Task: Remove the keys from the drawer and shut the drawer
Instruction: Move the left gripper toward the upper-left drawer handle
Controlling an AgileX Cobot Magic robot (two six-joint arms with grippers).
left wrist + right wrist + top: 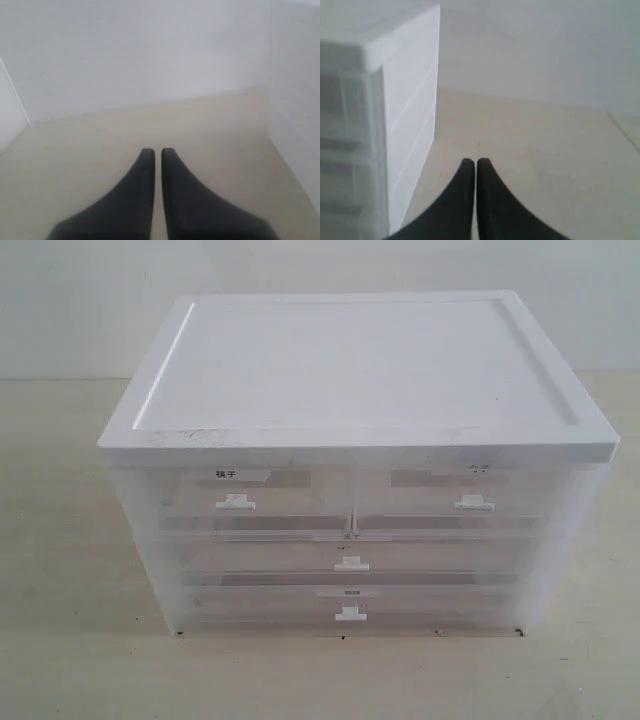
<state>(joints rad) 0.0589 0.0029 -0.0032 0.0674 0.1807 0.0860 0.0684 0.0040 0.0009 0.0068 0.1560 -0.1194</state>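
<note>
A white plastic cabinet [360,370] with translucent drawers stands in the middle of the exterior view. The drawer [235,495] at its top left, with a white tab handle and a label of two bold dark characters, is pushed in. The keys are hidden from every view. Neither arm shows in the exterior view. My left gripper [156,151] hovers shut over bare beige tabletop, nothing between its black fingers. My right gripper [472,161] is also shut and empty, with the cabinet's side wall [412,115] just beside it.
The top right half-width drawer [470,490] has a fainter label; two full-width drawers [350,560] sit below. White walls [150,55] rise behind the beige table [60,540]. A white panel [295,110] stands close to the left gripper.
</note>
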